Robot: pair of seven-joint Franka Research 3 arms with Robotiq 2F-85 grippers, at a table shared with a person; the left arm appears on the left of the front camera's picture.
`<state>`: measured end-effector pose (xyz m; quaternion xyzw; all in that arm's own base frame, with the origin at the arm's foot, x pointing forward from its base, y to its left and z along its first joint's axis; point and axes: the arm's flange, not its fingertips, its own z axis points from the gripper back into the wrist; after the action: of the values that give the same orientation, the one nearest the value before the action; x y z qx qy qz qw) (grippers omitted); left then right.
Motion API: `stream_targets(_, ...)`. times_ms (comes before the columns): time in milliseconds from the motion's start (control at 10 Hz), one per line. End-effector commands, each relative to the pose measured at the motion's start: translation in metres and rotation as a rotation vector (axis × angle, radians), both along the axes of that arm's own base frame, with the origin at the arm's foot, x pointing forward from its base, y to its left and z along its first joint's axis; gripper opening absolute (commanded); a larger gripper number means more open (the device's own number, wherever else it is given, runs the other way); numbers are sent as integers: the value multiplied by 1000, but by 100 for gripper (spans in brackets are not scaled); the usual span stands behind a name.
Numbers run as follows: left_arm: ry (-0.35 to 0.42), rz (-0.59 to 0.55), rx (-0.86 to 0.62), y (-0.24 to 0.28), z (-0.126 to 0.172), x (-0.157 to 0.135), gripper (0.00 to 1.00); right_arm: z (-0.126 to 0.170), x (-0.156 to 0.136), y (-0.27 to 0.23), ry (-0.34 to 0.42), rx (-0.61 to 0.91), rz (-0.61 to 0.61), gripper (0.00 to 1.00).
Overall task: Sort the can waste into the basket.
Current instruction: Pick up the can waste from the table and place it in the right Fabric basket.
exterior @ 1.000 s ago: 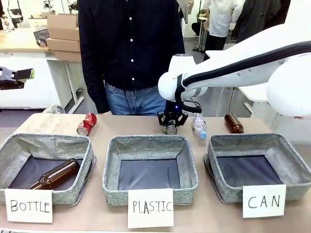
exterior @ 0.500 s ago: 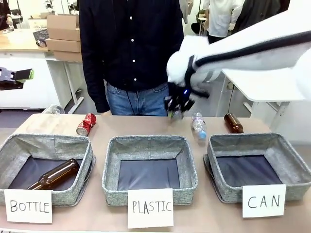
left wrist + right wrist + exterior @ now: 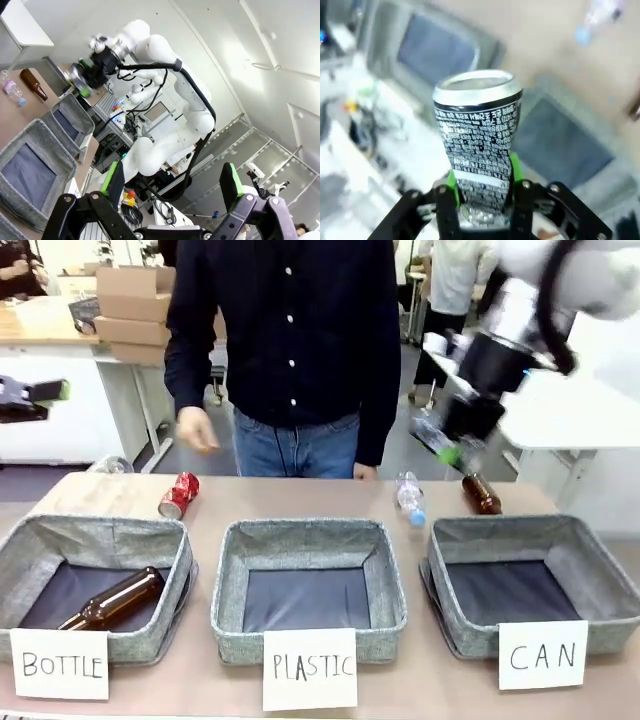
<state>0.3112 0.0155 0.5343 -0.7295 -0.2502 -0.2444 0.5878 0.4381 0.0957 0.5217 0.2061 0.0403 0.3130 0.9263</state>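
Observation:
A silver and dark can [image 3: 477,131] stands upright between the green pads of my right gripper [image 3: 480,176], which is shut on it. In the front view that right gripper [image 3: 458,445] is motion-blurred, high in the air above the table's far edge, behind the grey basket [image 3: 602,578] signed "CAN". That basket holds nothing. A red can [image 3: 178,495] lies on the table behind the "BOTTLE" basket [image 3: 20,552]. My left gripper [image 3: 45,395] hangs at the far left, and in its own view the left gripper [image 3: 171,180] is open with nothing between its fingers.
A clear plastic bottle [image 3: 408,498] and a brown bottle [image 3: 481,494] lie behind the baskets. Another brown bottle [image 3: 110,602] lies in the "BOTTLE" basket. The "PLASTIC" basket [image 3: 228,580] sits in the middle. A person stands at the far side, one hand [image 3: 195,430] hanging above the table.
My right gripper has lifted the silver and dark can off the table behind the "PLASTIC" basket and swung it up and to the right. The person has shifted slightly.

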Motion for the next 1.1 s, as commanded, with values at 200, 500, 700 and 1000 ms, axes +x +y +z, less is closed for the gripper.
stream_targets(200, -22, -3, -23, -1, 2, 0, 100, -73, -53, -58, 126, -74, -19, 0)
stream_targets(500, -22, -3, -23, -1, 2, 0, 100, -77, -54, -61, 120, -61, -68, 0)
stream_targets(700, -22, -3, -23, -1, 2, 0, 100, -77, -53, -64, 112, -50, -89, 55)
stream_targets(1000, -22, -3, -23, -1, 2, 0, 100, -79, -57, -65, 95, -50, -90, 100)
